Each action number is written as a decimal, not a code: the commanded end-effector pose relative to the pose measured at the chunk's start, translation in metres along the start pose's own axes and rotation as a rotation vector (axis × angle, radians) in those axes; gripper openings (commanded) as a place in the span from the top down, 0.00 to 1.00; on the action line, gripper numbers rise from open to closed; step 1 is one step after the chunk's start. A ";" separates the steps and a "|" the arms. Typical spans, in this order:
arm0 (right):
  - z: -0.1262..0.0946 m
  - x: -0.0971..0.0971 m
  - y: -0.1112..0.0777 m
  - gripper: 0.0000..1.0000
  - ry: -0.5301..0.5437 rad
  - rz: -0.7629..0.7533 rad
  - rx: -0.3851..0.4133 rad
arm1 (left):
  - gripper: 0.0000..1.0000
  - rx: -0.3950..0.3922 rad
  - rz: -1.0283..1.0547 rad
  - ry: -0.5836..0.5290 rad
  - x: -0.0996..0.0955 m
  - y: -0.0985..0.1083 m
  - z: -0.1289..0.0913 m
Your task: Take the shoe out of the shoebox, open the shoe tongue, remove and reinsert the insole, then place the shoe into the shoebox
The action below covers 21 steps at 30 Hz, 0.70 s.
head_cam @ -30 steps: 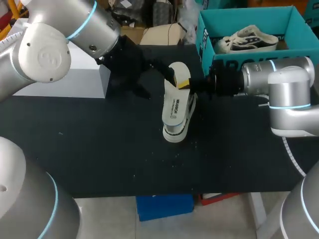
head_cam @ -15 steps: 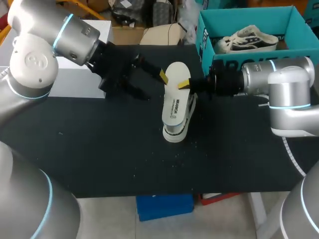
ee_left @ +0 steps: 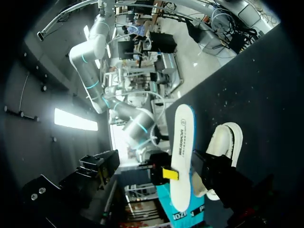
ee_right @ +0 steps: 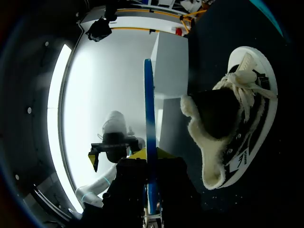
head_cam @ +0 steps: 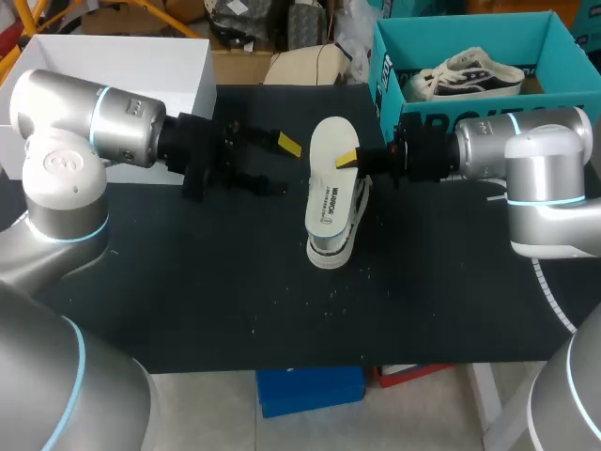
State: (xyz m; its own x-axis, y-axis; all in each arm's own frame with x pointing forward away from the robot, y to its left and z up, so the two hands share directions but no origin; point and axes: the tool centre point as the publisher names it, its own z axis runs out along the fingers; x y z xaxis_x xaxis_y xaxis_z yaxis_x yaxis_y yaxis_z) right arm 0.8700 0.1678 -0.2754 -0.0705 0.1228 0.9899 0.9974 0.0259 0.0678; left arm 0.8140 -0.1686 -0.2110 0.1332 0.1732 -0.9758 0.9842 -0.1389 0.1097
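While my right pincer [head_cam: 349, 158] pinches the thin white foam insole [head_cam: 329, 183] on edge, I'd feed it toe-first into the fleece-lined white sneaker [ee_right: 237, 123] just beneath; my left pincer [head_cam: 280, 166] hangs spread alongside.

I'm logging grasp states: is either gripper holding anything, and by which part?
The right gripper pinches the insole at one long edge, toward its far end. The left gripper is open and holds nothing.

Edge-on, the insole [ee_right: 149, 109] shows as a thin blue line, clamped between the fingers of the right gripper [ee_right: 151, 159]. The shoe [ee_right: 237, 123] stands upright on the dark bench [ee_right: 223, 33] just beside the gripper, its fleece-lined opening and white laces visible. A white box [ee_right: 170, 66] stands beyond.
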 end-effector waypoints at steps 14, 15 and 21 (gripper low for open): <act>0.001 0.000 0.000 1.00 -0.002 0.001 -0.001 | 0.00 -0.248 -0.058 -0.013 0.032 -0.015 -0.011; 0.001 0.000 0.000 1.00 -0.002 0.001 -0.001 | 0.00 -0.252 -0.063 -0.018 0.035 -0.014 -0.011; 0.001 0.000 0.000 1.00 -0.002 0.001 -0.001 | 0.00 -0.267 -0.069 -0.058 0.056 -0.002 -0.004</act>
State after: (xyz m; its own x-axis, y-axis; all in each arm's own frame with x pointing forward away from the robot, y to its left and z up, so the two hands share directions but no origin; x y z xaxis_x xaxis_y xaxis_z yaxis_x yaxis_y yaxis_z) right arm 0.8700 0.1678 -0.2754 -0.0705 0.1228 0.9899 0.9974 0.0259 0.0679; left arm 0.8153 -0.1462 -0.2524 0.0572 0.1439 -0.9879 0.9911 0.1112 0.0736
